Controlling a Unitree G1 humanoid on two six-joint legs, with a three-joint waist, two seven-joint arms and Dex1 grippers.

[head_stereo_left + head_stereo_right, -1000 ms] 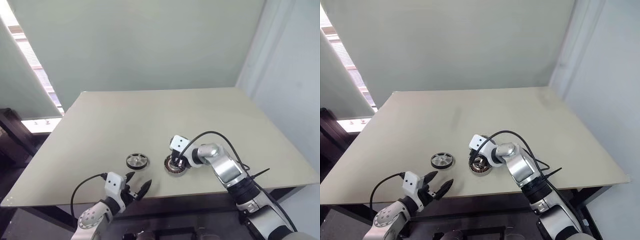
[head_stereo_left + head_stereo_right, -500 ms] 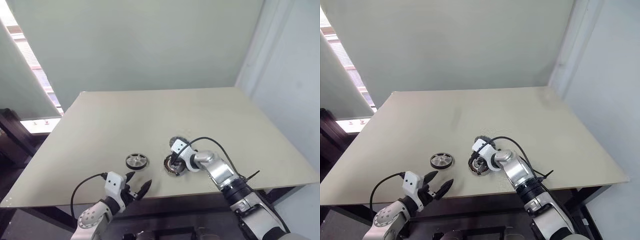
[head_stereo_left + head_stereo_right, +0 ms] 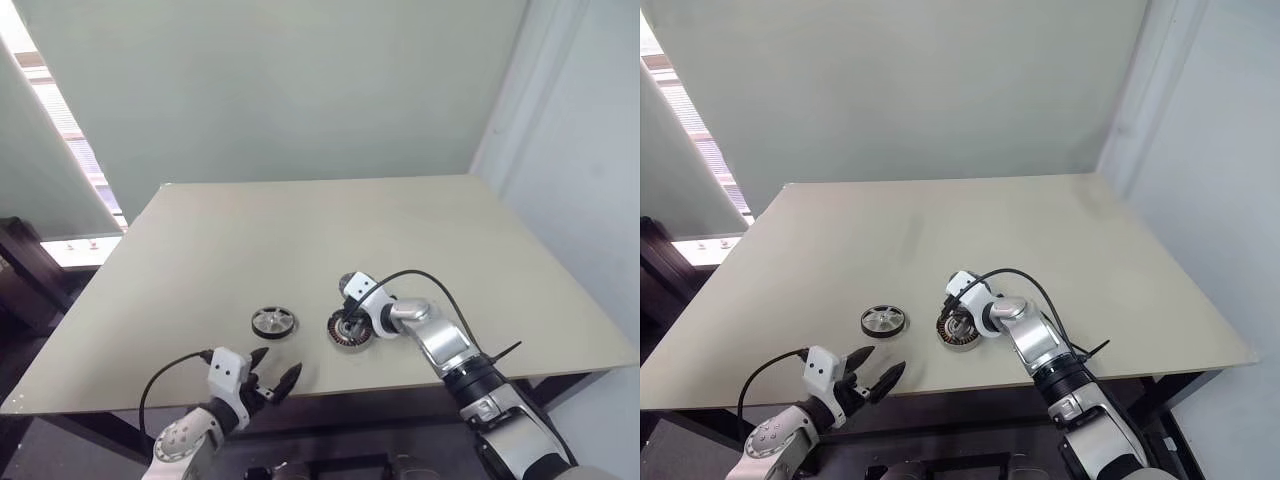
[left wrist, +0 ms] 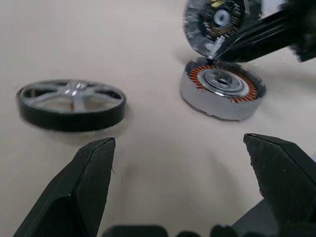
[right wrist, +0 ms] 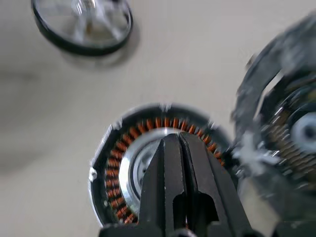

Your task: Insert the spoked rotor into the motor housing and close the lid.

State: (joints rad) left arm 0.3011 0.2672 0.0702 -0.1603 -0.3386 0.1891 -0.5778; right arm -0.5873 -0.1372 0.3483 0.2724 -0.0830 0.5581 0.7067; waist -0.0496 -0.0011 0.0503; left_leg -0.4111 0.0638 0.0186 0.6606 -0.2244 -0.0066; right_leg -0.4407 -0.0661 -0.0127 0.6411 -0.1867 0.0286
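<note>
Copper windings ring the motor housing (image 4: pixel 222 91), which lies flat on the beige table (image 3: pixel 300 230) towards its near edge, its pale silver centre uncovered. My right gripper (image 5: pixel 173 143) hangs directly over that centre, its two black fingers pressed together with nothing between them, the tips pointing down at the hub.

Just beside those fingers the lid (image 4: pixel 217 22) stands tilted up on edge, its inner face with the dark ring and small hub turned towards my left wrist camera. Its lower rim sits at the housing's far edge, right where my right fingers reach in. I cannot tell whether the lid leans on the fingers or merely stands against them. Tilted like this, it leaves the housing's open top uncovered.

The spoked rotor (image 4: pixel 71 103) lies flat on the table to the left of the housing, near it but apart, silver spokes up inside the black rim. Bare tabletop lies between the two.

My left gripper (image 3: pixel 268 375) sits at the near edge of the table, short of the rotor, with its fingers (image 4: pixel 94 173) spread wide and empty; rotor and housing both show beyond the gap between them.

A black cable (image 3: pixel 420 275) loops over my right wrist, above the table. A pale wall stands behind the table, and a slatted window lies off to the left.
</note>
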